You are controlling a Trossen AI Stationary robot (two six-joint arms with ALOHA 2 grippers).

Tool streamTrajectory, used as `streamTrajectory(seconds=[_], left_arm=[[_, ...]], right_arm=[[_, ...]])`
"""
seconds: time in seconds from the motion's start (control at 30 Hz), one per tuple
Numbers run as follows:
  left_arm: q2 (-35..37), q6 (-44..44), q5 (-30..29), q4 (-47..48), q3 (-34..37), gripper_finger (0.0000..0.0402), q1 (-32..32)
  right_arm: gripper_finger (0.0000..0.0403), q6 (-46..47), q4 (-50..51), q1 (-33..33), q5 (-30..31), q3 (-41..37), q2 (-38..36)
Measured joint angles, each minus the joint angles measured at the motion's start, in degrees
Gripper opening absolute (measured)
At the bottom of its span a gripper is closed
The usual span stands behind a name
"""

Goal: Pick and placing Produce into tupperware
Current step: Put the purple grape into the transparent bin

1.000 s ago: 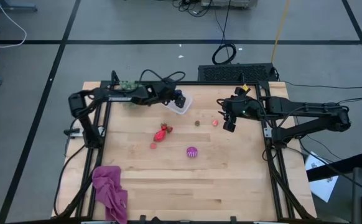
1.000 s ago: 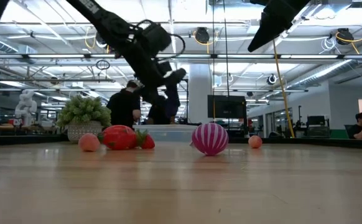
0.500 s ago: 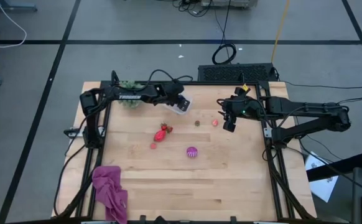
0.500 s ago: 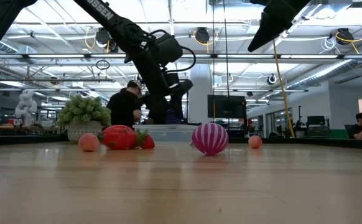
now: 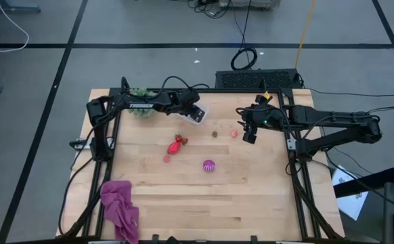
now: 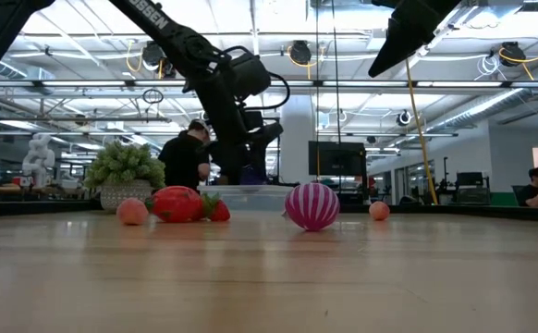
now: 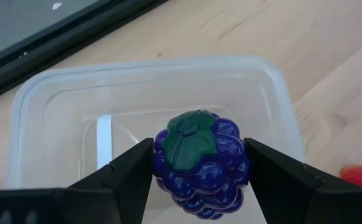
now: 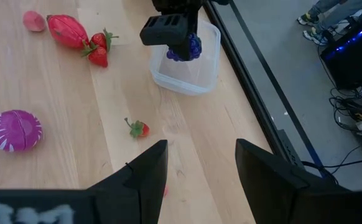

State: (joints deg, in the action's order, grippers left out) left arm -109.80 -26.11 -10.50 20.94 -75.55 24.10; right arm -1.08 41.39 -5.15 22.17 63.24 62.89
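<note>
The clear tupperware (image 7: 56,99) stands near the table's far edge, left of the middle (image 5: 204,108). My left gripper (image 5: 195,114) hangs over it, shut on a blue-purple berry (image 7: 199,163) with a green cap. The other produce lies on the wood: a red piece with two strawberries (image 5: 178,141), a pink piece (image 5: 168,159), a magenta-striped ball (image 5: 209,165), a small green-stemmed strawberry (image 5: 214,134) and a small red one (image 5: 234,133). My right gripper (image 5: 250,134) hovers open, high above the table's far right, holding nothing. My left gripper pinches the berry's two opposite sides (image 7: 159,163) between its two fingers, about halfway up the fruit. The fingers slant steeply down from the table's left side. The berry sits with its green cap showing, over the tub's inside (image 6: 250,174); whether it touches the tub's floor I cannot tell.
A green bushy plant (image 5: 139,93) stands at the far left corner beside the tub. A magenta cloth (image 5: 120,210) lies at the near left corner. A dark keyboard (image 5: 258,79) sits beyond the far edge. People show in the room behind (image 6: 184,159).
My left gripper has sunk toward the tub and tipped more steeply downward, carrying the berry from above the tub's rim down into its opening. It has stayed shut on the berry.
</note>
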Motion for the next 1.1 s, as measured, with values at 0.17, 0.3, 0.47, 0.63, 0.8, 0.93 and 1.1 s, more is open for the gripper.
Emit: streamTrajectory(seconds=[0.17, 0.3, 0.47, 0.63, 0.8, 0.93, 1.1], left_arm=[[-0.54, -1.36, 0.03, -0.04, 0.02, 0.0241, 0.19], [-1.55, -2.38, 0.57, -0.21, 0.02, 0.0241, 0.41], [-2.01, -2.95, 1.46, -0.32, 0.04, 0.0241, 0.5], [-2.1, -2.95, 1.51, -0.21, 0.09, 0.0241, 0.73], [-2.1, -2.93, 1.52, -0.25, 0.09, 0.0242, 0.68], [-2.1, -2.99, 1.53, -0.19, 0.09, 0.025, 0.7], [-2.1, -3.18, 1.51, -0.24, 0.09, 0.028, 0.7]], right_arm=[[0.018, 0.02, 0.0, 0.0, -0.01, 0.0, 0.0], [0.018, 0.04, 0.0, 0.0, 0.0, 0.0, 0.0], [0.018, 0.04, 0.02, 0.02, -0.2, 0.0, 0.0], [0.018, 0.05, 0.02, 0.0, -2.52, 0.0, 0.0], [0.018, 0.13, 0.01, 0.02, -4.95, 0.0, 0.01], [0.018, 0.42, 0.0, 0.02, -5.03, 0.0, 0.0], [0.018, 0.42, 0.0, 0.02, -5.03, 0.0, 0.0]])
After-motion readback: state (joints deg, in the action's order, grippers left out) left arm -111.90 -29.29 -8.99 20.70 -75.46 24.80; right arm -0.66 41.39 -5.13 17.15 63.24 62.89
